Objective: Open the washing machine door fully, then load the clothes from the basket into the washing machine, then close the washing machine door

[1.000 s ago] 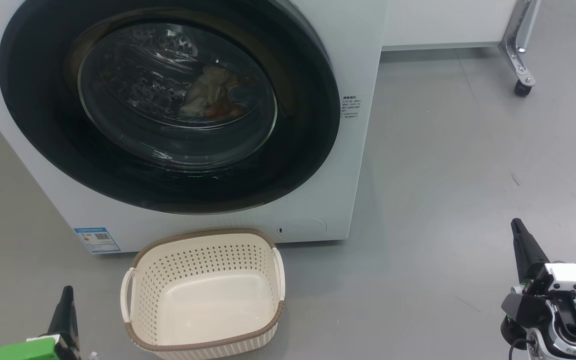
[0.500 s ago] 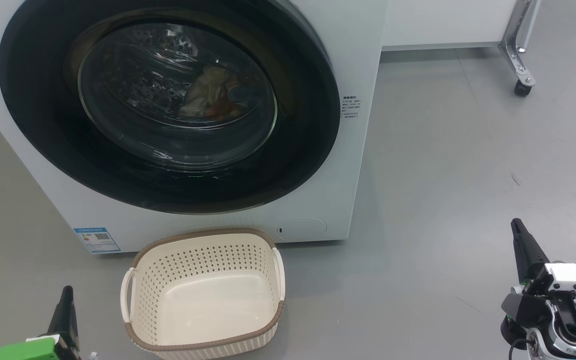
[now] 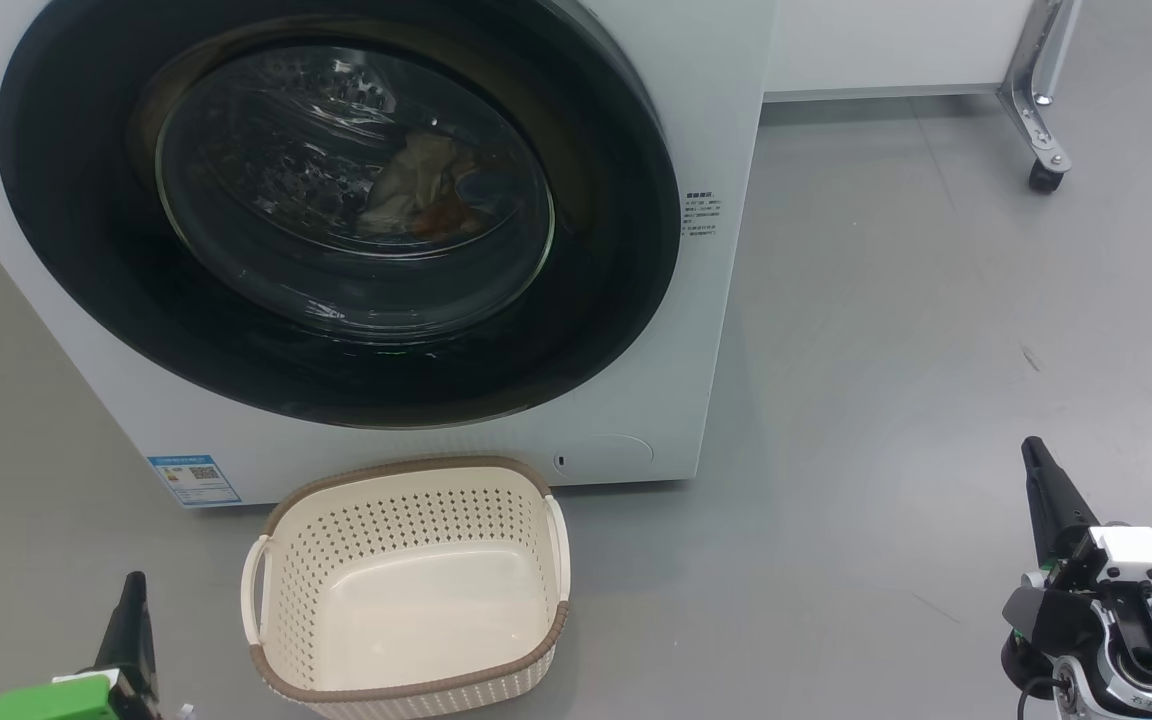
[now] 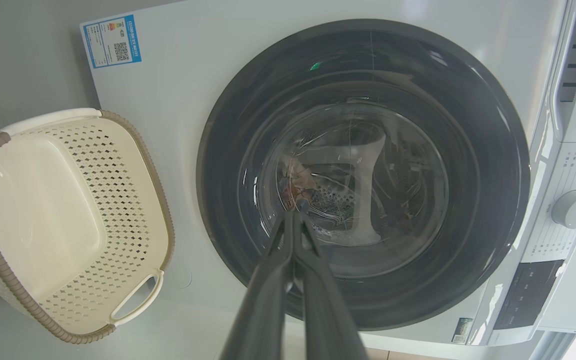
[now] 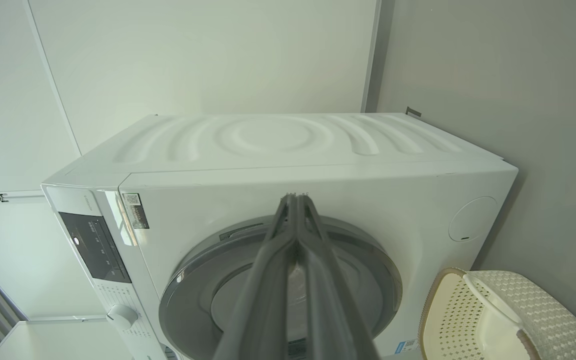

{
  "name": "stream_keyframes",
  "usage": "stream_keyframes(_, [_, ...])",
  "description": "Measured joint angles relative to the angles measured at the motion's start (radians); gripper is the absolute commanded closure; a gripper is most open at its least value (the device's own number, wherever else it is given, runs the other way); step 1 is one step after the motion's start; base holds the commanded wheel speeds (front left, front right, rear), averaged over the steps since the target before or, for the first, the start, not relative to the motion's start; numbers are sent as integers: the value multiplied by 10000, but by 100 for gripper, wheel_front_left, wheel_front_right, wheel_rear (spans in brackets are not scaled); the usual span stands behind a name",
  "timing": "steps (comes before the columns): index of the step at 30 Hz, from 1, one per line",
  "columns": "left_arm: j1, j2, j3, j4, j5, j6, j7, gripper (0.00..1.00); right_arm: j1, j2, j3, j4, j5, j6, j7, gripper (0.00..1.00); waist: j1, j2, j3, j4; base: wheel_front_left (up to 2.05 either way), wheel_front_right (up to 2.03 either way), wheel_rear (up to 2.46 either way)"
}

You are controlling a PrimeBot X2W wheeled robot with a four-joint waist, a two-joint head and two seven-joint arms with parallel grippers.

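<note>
A: What do we see, biggest first?
B: The washer (image 3: 726, 90) takes the upper left of our head view, its door (image 3: 66, 250) shut flush.
A: Anything in our way?
B: The basket (image 3: 406, 690) stands on the grey floor (image 3: 886, 350) just before the washer, lower centre, between our grippers. A metal leg with a caster (image 3: 1044, 150) stands well apart, upper right.
A: The clothes?
B: In the drum, behind the door glass (image 3: 416, 185).
A: Our jaws?
B: The left gripper (image 3: 135, 582), lower left, and right gripper (image 3: 1033, 447), lower right, both have fingers pressed together.
A: Any writing?
B: A blue label (image 3: 193, 480) with a QR code at the washer's lower left corner, and a small print block (image 3: 701, 213) right of the door. We can't read either.
</note>
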Motion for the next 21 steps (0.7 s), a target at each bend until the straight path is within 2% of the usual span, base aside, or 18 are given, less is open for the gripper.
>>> stream_keyframes(21, [0, -2, 2, 0, -2, 0, 0, 100, 0, 2, -6, 2, 0, 2, 0, 100, 0, 0, 0, 0, 0, 0, 0])
